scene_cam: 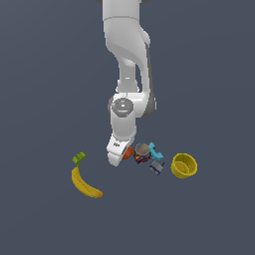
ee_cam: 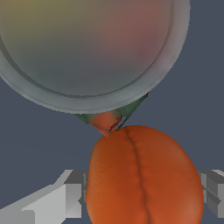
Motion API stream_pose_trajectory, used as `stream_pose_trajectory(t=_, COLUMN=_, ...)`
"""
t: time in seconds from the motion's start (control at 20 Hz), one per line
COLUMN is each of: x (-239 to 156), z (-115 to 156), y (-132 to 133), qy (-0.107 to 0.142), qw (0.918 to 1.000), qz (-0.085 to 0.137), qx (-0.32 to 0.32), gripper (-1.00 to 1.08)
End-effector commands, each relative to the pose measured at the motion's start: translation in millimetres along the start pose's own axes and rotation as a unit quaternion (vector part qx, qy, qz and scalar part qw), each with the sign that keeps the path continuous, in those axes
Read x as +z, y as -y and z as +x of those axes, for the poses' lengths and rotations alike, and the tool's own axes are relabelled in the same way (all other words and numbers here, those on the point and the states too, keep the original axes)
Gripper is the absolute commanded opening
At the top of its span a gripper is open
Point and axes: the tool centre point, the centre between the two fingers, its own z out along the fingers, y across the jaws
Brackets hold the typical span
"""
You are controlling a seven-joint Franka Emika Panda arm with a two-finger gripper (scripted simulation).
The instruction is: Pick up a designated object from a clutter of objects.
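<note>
The designated object, a rounded red-orange thing with a groove down its middle, sits between my gripper's (ee_cam: 142, 197) two grey fingers (ee_cam: 72, 197), which press against both of its sides. In the exterior view a good part of the object (scene_cam: 128, 153) shows beside the lowered white hand of the gripper (scene_cam: 122, 158). The multicoloured can (scene_cam: 142, 153) stands right against the object, and its silver top (ee_cam: 87, 48) fills much of the wrist view. I cannot tell whether the object is off the floor.
The rest of the clutter lies around: a cyan block (scene_cam: 155, 151) and a small blue-white box (scene_cam: 156, 168) just beyond the can, a yellow bowl (scene_cam: 184, 166) at the exterior view's right, and a banana (scene_cam: 85, 183) and a green brick (scene_cam: 78, 158) at its left.
</note>
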Motion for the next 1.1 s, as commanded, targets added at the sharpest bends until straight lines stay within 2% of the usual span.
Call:
stream_pose_trajectory(t=0.0, x=1, z=0, y=1, qy=0.0, qw=1.0, qz=0.001, qx=0.0, gripper=-1.0)
stream_pose_trajectory(t=0.6, x=-7, z=-2, y=-3, qy=0.0, qw=1.0, qz=0.0, qx=0.0, gripper=-1.0)
stream_pose_trajectory(t=1.05, x=-56, z=-18, y=-19, qy=0.0, qw=1.0, qz=0.0, qx=0.0, gripper=-1.0)
